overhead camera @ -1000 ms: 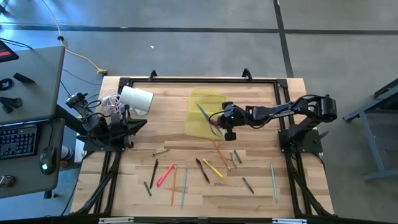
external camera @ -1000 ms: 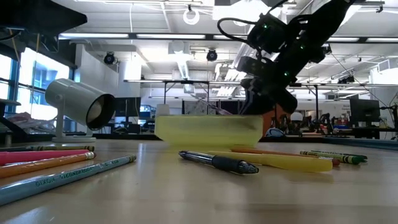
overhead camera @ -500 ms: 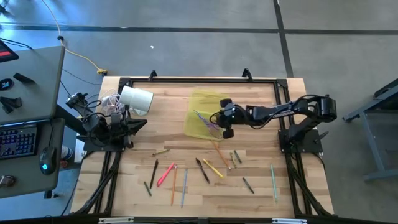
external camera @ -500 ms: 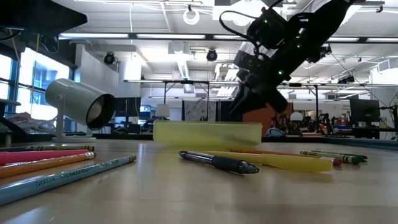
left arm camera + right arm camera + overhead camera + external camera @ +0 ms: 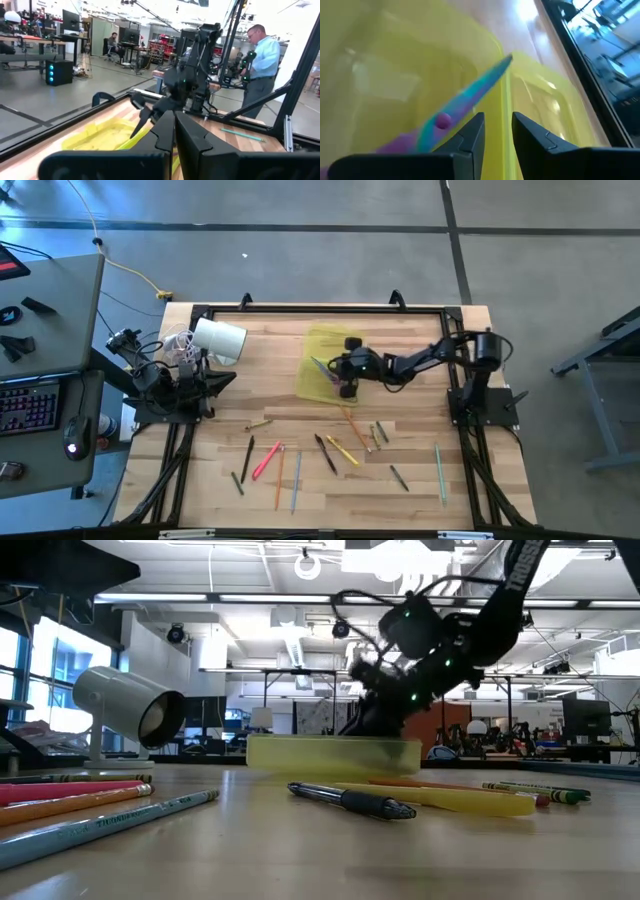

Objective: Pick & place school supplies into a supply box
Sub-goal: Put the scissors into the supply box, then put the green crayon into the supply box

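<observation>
Right gripper (image 5: 343, 372), fingers parted w/ nothing btwn them, hangs low over the box (image 5: 322, 345) at table centre, scissors (image 5: 451, 118) lying inside it, so best lift straight up w/o snagging the rim, then go for pencils (image 5: 278, 476) near the front edge; left gripper (image 5: 174, 131) waits far left, nearly shut.

My wooden table (image 5: 300, 405) is carrying the yellow-green supply box (image 5: 322, 350), a white cylinder (image 5: 218, 339) near its left edge, and loose pens and pencils (image 5: 330, 452) lying scattered across its front.

The light blue pencil (image 5: 110, 822) carries printed lettering too small to read
</observation>
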Controlling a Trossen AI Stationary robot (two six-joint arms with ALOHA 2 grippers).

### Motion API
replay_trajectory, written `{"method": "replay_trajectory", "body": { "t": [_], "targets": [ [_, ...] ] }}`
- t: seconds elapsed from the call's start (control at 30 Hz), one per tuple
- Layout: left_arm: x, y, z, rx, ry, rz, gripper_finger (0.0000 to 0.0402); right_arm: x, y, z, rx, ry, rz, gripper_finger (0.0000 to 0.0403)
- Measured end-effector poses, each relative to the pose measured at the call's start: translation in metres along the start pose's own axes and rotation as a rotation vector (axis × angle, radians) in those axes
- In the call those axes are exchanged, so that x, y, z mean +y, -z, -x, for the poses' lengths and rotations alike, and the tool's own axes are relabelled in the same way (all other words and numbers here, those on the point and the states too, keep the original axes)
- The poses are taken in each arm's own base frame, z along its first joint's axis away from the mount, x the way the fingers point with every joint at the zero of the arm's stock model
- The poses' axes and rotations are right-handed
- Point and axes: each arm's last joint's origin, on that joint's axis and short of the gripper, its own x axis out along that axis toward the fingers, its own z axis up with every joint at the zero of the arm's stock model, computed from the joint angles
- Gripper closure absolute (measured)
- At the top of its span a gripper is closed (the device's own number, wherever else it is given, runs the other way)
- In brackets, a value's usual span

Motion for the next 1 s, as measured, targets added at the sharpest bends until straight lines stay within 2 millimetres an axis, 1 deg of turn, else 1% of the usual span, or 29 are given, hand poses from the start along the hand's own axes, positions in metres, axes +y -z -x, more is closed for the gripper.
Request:
{"method": "replay_trajectory", "body": {
  "t": [0.1,0.2,0.3,0.5,0.7,0.77,0.83,0.93,1.0],
  "targets": [
    [0.000,0.000,0.000,0.001,0.001,-0.001,0.0350,0.002,0.000,-0.010,0.027,-0.014,0.007,0.0320],
    [0.000,0.001,0.000,0.004,0.001,-0.006,0.0350,0.004,-0.007,-0.016,0.000,-0.100,0.024,0.0320],
    [0.000,0.001,0.000,0.004,0.001,-0.006,0.0350,0.008,-0.015,-0.017,-0.031,-0.153,0.072,0.0320],
    [0.000,0.001,0.000,0.004,0.002,-0.007,0.0350,0.006,-0.034,-0.018,-0.087,-0.133,0.187,0.0320],
    [0.000,0.002,0.000,0.014,0.002,-0.016,0.0350,0.007,-0.039,-0.020,-0.049,-0.202,0.202,0.0320],
    [0.000,0.002,0.000,0.014,0.002,-0.001,0.0350,0.009,-0.044,-0.019,-0.030,-0.154,0.215,0.0320],
    [0.000,0.002,0.000,0.014,0.003,0.035,0.0350,0.009,-0.053,-0.019,-0.015,-0.071,0.245,0.0320],
    [0.000,0.002,0.000,0.014,0.011,0.080,0.0350,0.011,-0.074,-0.013,-0.018,0.028,0.290,0.0320],
    [-0.001,0.002,0.000,0.017,0.052,0.084,0.0350,0.013,-0.091,-0.005,-0.035,0.045,0.306,0.0320]
  ]
}}
